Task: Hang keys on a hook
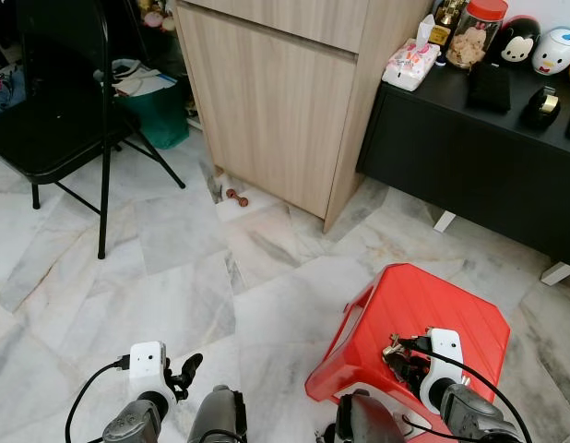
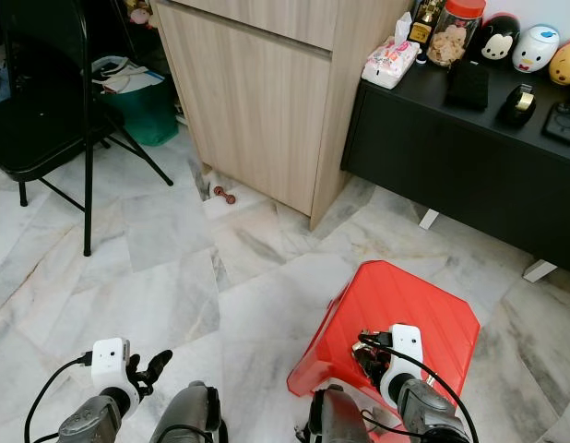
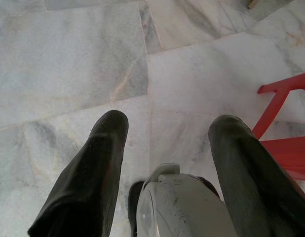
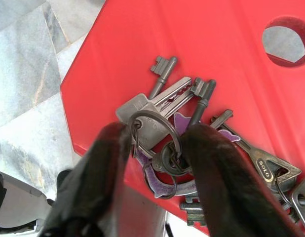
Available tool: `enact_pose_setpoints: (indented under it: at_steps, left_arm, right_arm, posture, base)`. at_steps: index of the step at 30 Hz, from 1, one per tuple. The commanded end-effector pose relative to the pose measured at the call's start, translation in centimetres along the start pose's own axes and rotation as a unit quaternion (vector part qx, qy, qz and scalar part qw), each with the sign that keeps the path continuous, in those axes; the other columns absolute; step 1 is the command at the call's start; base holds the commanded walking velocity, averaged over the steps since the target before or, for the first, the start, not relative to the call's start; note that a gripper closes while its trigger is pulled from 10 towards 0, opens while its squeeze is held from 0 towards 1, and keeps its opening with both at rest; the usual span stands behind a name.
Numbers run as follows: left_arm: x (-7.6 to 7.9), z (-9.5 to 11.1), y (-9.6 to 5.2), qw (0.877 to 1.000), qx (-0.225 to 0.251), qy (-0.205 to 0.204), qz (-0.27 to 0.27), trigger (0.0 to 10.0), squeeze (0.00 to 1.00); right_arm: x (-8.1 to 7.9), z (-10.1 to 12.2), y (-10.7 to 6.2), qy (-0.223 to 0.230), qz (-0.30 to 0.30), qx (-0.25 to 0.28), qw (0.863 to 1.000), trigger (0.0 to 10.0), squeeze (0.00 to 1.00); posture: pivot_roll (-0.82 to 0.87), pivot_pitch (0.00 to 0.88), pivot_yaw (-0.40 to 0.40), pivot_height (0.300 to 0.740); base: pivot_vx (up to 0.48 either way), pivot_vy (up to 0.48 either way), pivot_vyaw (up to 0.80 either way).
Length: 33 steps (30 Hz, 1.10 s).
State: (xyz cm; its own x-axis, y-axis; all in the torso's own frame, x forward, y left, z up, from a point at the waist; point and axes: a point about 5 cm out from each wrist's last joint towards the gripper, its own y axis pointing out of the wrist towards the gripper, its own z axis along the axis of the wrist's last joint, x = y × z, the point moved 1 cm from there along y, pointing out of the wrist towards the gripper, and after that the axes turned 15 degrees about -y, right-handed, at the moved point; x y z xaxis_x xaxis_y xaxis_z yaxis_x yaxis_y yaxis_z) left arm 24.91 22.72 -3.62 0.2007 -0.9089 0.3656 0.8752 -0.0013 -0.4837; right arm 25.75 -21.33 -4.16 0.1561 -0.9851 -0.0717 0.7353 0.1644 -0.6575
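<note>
While the right pincer hangs low over the red plastic stool, its two black fingers sit either side of a bunch of grey metal keys, narrowed about the steel ring at the bunch's near end; whether they actually pinch the ring cannot be told. Just beyond the fingertips the keys fan out across the stool's flat top: two old barrel keys, a flat toothed one, a purple tag, and a black-headed key off to one side. Farther out, a round hole pierces the red top.

Well ahead of that pincer, on the black low surface, stands a clear jar with a red lid holding pale biscuits, beside a pink tissue pack.

The left pincer hangs over the marble floor, fingers spread wide and empty.
</note>
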Motion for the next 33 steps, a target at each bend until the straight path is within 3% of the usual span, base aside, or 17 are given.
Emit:
enact_pose_setpoints:
  at_steps: [1,17,33]
  left_arm:
    - [-0.6,-1.4,-0.6,0.999,-0.029,0.002,0.013,10.0,0.00]
    - [-1.1,-1.4,-0.7,0.999,-0.030,0.002,0.016,10.0,0.00]
    - [-0.3,-1.6,-0.5,0.999,-0.031,0.005,0.015,10.0,0.00]
  right_arm:
    - [0.0,-1.2,-0.3,0.006,-0.001,-0.020,1.000,0.0,0.00]
    - [-0.1,-0.8,-0.1,0.008,0.003,-0.011,1.000,0.0,0.00]
    - [0.6,2.2,0.0,0.030,-0.024,0.075,0.996,0.0,0.00]
  posture:
    - [0.14,0.210,-0.028,0.646]
    - [0.14,0.209,-0.027,0.646]
    - [0.14,0.210,-0.027,0.646]
  base:
    - [0.000,0.000,0.00]
    - [0.000,0.000,0.00]
    - [0.000,0.000,0.00]
